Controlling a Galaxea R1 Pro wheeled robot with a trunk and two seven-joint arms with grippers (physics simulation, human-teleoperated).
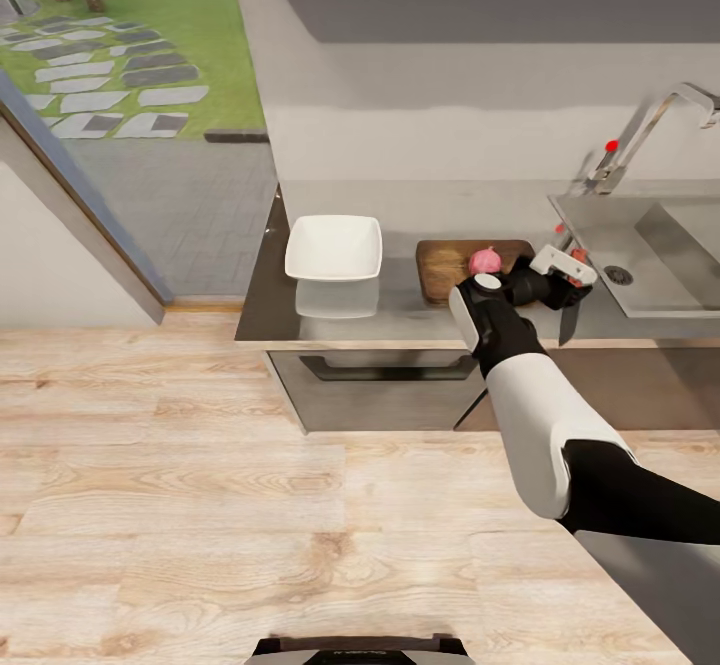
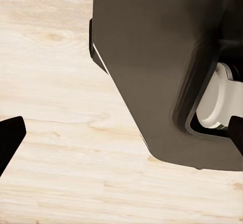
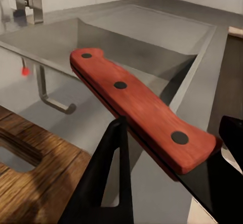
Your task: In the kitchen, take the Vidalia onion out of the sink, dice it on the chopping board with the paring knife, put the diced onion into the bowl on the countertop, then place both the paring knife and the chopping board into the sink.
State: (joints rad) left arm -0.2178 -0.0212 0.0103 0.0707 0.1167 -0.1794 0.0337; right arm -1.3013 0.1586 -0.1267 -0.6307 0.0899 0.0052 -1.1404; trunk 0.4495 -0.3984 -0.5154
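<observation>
A kitchen with pale wooden floor and a glass door to a garden. Long dark glossy countertop with pale front edge; steel sink let in at its right end, chrome tap behind. White square bowl near the left end, toward the back edge. Brown chopping board between bowl and sink, slot end toward the sink. Vidalia onion resting on the board's right part: round and smooth, likely to roll, firm yet easy to cut. Paring knife held over the strip between board and sink: light, stiff, probably slippery on the handle, best taken at mid-handle. Right gripper narrowed onto the red handle near the blade. Left gripper spread wide, holding nothing, over the floor.
</observation>
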